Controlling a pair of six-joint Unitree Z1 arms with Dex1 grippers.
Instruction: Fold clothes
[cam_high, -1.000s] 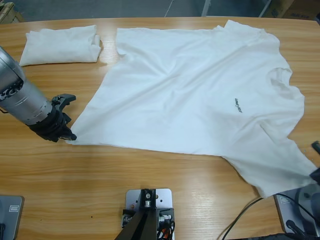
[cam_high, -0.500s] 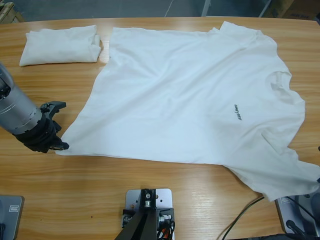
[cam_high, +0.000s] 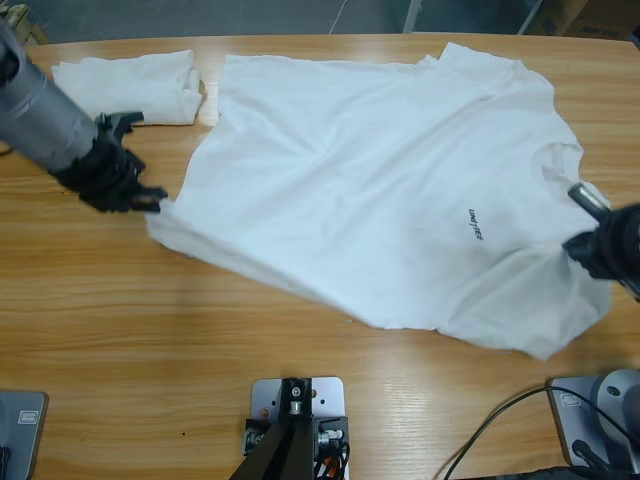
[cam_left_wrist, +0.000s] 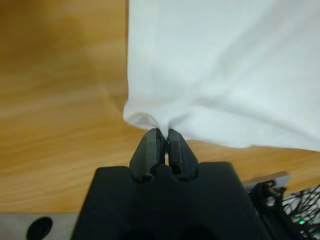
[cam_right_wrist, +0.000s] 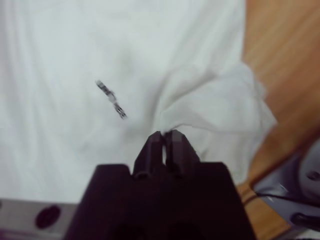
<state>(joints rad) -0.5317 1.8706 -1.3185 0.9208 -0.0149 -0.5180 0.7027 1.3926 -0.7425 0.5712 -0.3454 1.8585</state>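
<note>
overhead view, two close wrist views

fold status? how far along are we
Done: one folded white garment lies at the table's far left. In hand: the T-shirt lies mostly spread out, logo up; the left gripper is shut on its hem corner, the right gripper on its sleeve edge, near edge lifted. Left: the whole fold; no panel laid over yet.

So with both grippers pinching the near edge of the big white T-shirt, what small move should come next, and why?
Probably carry both pinched points on toward the far edge. The left gripper and right gripper are each shut on the large white cotton T-shirt, its near edge lifted off the wooden table but not yet laid over.
</note>
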